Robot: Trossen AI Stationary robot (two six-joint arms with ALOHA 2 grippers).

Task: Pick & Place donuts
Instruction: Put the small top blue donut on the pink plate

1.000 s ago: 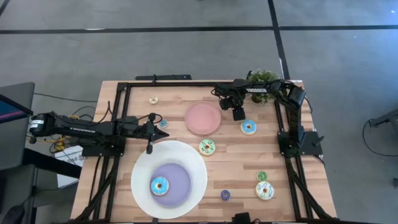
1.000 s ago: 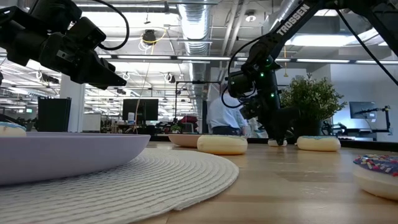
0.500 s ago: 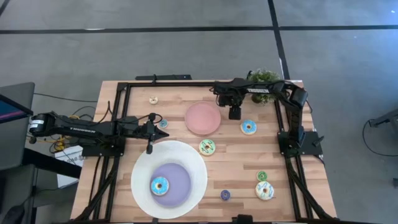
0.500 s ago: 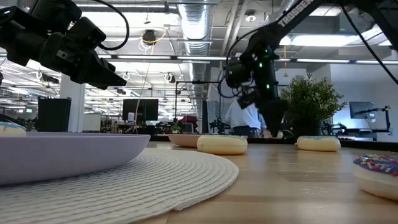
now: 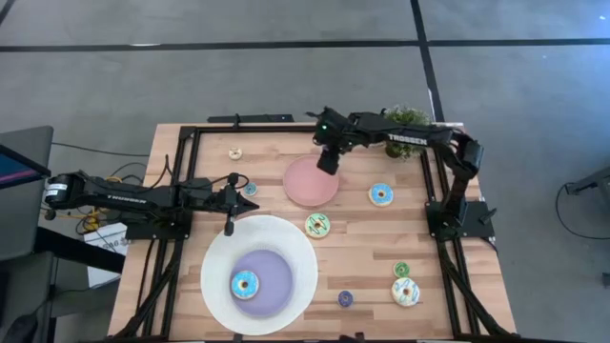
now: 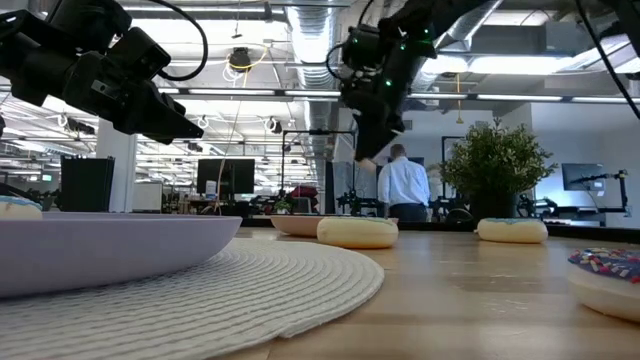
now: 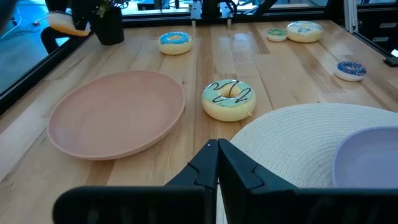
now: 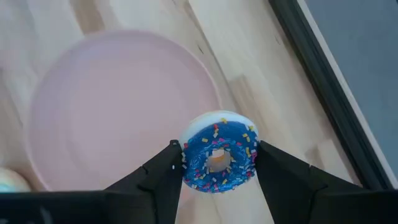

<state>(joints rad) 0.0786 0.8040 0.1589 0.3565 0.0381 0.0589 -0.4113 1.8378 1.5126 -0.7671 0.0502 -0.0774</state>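
My right gripper [image 5: 329, 160] is shut on a small blue sprinkled donut [image 8: 219, 160], held high over the far right rim of the pink plate [image 5: 307, 183]. In the low view my right gripper [image 6: 364, 150] hangs well above the table. My left gripper [image 5: 229, 227] is shut and empty over the far left rim of the big white placemat [image 5: 286, 238]. A blue donut [image 5: 245, 284] lies flat on the lavender plate on that placemat. A green donut [image 5: 317, 226] and a blue donut [image 5: 381, 195] lie flat on the table. My right gripper pinches the small blue donut between its two fingers, one on each opposite side of the ring's outer rim [image 8: 186, 163]. The fingers point down from above. The donut sits level, icing up, lifted clear above the pink plate's rim.
A white sprinkled donut [image 5: 406, 292], a small green one [image 5: 401, 271] and a purple one [image 5: 345, 298] lie near right. A cream one [image 5: 234, 152] and a small blue one [image 5: 249, 189] lie far left. A potted plant [image 5: 405, 122] stands at the far right corner.
My right gripper has risen from the table beside the pink plate's right side and gone toward the table's left edge. It has carried the small blue donut up over the plate's far right rim. My left arm has kept still.
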